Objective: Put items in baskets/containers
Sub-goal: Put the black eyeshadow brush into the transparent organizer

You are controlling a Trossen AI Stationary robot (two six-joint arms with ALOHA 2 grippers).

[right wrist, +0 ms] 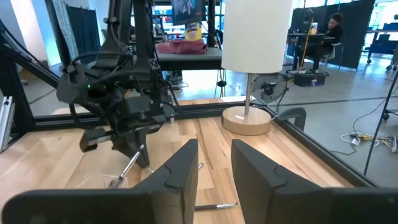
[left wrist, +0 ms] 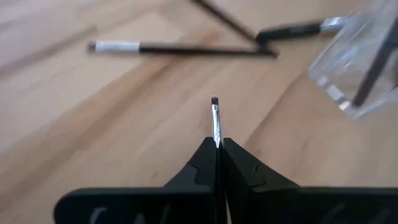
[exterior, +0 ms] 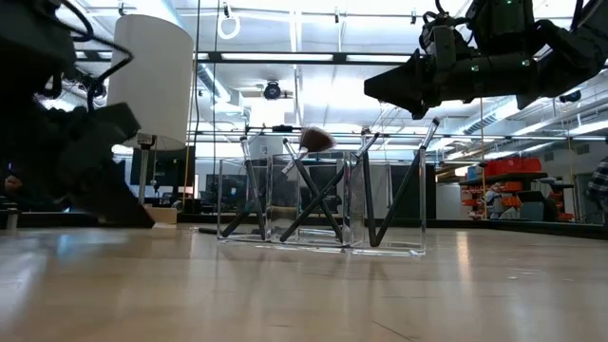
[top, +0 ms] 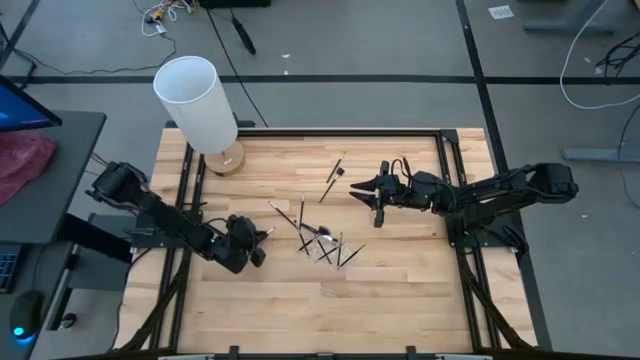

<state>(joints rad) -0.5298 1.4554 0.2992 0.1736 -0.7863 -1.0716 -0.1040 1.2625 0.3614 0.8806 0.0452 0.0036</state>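
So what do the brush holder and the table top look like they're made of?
The brush holder looks like clear glossy plastic, maybe acrylic: the brushes inside show through its walls. The table top looks like light wood with a smooth finish, showing plank seams and grain.

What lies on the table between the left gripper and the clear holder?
In the high view, loose brushes lie on the wood between the left gripper, shut on a thin brush, and the clear holder.
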